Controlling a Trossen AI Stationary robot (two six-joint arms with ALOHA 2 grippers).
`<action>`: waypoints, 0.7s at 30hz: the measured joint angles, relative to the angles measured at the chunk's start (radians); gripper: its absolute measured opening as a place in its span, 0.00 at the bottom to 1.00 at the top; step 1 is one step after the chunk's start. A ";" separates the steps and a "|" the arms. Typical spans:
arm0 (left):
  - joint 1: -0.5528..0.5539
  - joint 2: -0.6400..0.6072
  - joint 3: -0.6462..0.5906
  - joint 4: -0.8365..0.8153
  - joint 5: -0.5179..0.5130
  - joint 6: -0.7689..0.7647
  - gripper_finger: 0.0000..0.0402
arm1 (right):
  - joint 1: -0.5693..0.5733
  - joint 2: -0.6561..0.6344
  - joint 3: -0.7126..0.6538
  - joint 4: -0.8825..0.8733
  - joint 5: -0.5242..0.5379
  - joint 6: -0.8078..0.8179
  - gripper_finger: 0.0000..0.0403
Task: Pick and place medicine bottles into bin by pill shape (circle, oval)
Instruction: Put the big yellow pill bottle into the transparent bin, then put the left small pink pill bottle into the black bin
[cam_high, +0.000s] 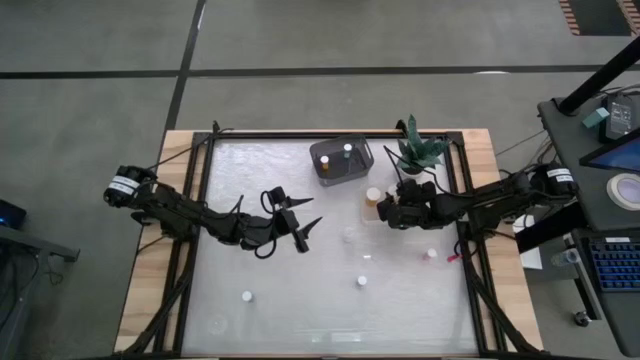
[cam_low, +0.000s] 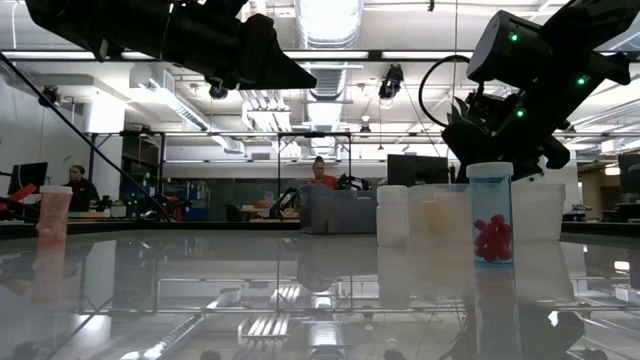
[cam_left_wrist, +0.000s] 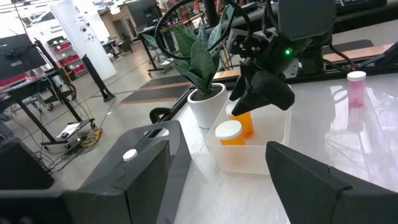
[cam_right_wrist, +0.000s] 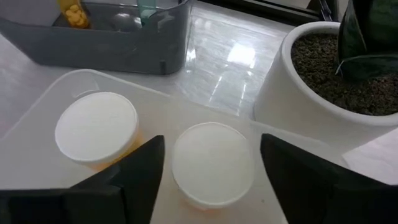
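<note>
The bench (cam_high: 300, 300) is showing a glossy, mirror-like top. At about two o'clock on it, two orange bottles (cam_right_wrist: 96, 130) with flat round white caps are standing in a clear plastic tray (cam_left_wrist: 273, 134), beside a smooth white plant pot (cam_right_wrist: 323, 93). The right gripper (cam_right_wrist: 208, 165) is hovering over one cap, jaws spread either side, seemingly not touching. The left gripper (cam_high: 298, 222) is hanging mid-bench, jaws parted, holding nothing. A grey bin (cam_high: 340, 160) is sitting at twelve o'clock.

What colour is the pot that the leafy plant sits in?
White, a plain round pot, shown best in the right wrist view.
</note>
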 joint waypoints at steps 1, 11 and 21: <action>0.000 0.000 0.000 0.000 0.000 0.000 0.62 | 0.000 0.000 0.000 0.000 0.000 0.000 0.67; 0.000 0.000 0.000 -0.001 0.000 0.000 0.62 | 0.006 -0.047 0.074 -0.047 -0.004 -0.083 0.78; -0.012 0.000 0.000 -0.008 0.014 -0.097 0.62 | 0.111 -0.100 0.232 -0.086 -0.034 -0.245 0.74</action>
